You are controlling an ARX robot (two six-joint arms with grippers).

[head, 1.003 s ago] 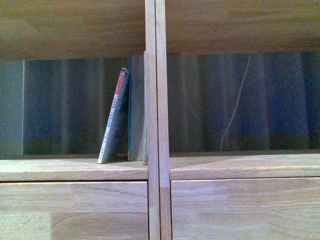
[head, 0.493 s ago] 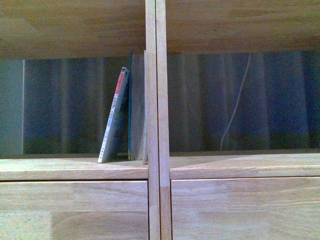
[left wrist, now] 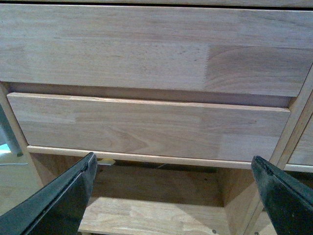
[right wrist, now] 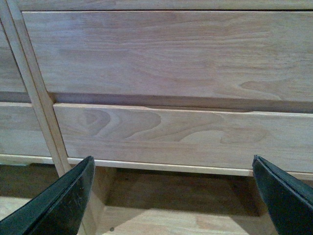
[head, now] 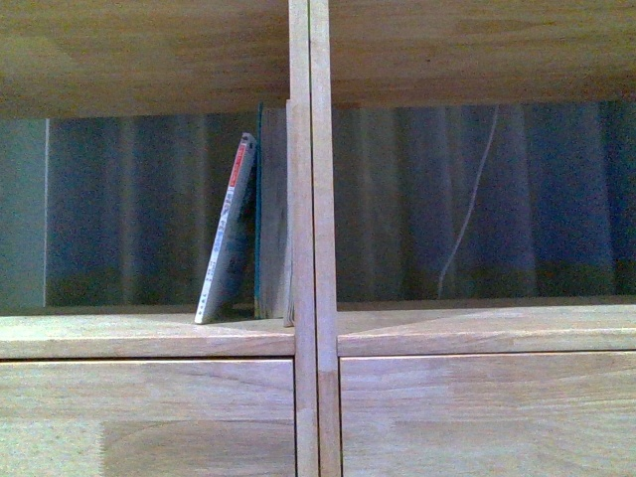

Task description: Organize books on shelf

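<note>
**Three books in left compartment; both grippers spread and empty**

Books counted: three. All stand in the compartment left of the shelf's [head: 159, 336] central double divider [head: 309, 238], as seen from the front view. The white paperback [head: 228, 237] leans, its foot out to the left on the compartment floor and its red-topped spine tipped right toward the second book. The teal-covered book [head: 270, 214] stands close to upright, with a thin pale book between it and the divider. The tops of the white and teal books are close together; whether they touch cannot be told. Their feet are apart.

Compartments in view: two, one on each side of the divider. The right one shows only a thin pale cord [head: 469, 204] hanging behind the backless shelf against a dark, folded backdrop.

Drawer fronts: two show below the compartments in the front view, one on each side of the divider. The left wrist view shows two stacked drawer fronts [left wrist: 146, 125] with an open recess beneath them. The right wrist view shows two stacked drawer fronts [right wrist: 181, 134] beside a vertical rail.

Grippers: two, neither visible in the front view. The left gripper [left wrist: 176, 169] has its two dark fingers spread wide, nothing between them, pointing at the lower drawers. The right gripper [right wrist: 173, 171] is likewise spread wide and holds nothing, facing the lower drawers.
</note>
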